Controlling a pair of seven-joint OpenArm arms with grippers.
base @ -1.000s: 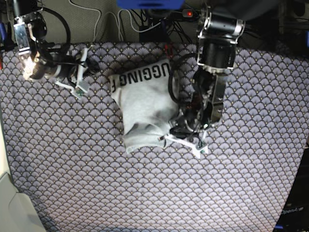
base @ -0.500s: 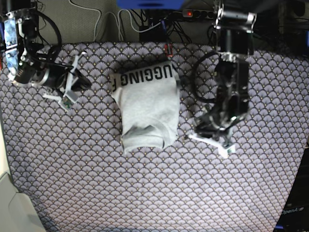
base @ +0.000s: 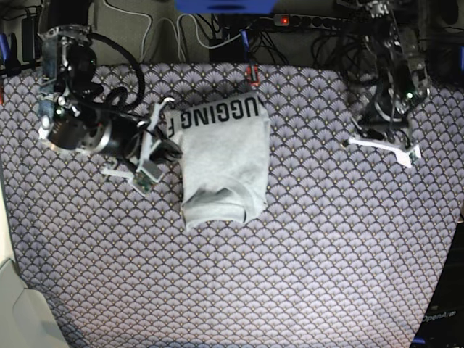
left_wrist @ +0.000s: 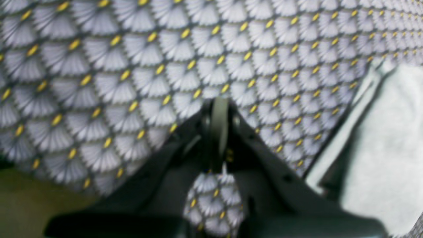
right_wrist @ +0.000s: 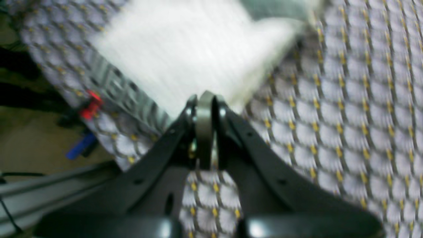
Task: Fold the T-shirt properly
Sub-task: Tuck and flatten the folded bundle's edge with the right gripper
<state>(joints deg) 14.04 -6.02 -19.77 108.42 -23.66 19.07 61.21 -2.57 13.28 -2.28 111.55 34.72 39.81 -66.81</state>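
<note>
T-shirt: the grey T-shirt (base: 223,168) lies folded into a narrow upright bundle mid-tablecloth, black lettering across its top edge, collar at the lower end; shape and place unchanged from half a second ago.
Left gripper: the left gripper (base: 383,143), jaws pressed together and empty, hangs over bare tablecloth (base: 304,275) at the base view's right, well apart from the shirt. It has pulled up and away from its earlier spot nearer the shirt's lower right.
Right gripper: the right gripper (base: 151,148), jaws together on nothing, has swung in from the far left and now sits just beside the shirt's left edge.
Background: a red-lit power strip (base: 290,20) behind the table.
</note>
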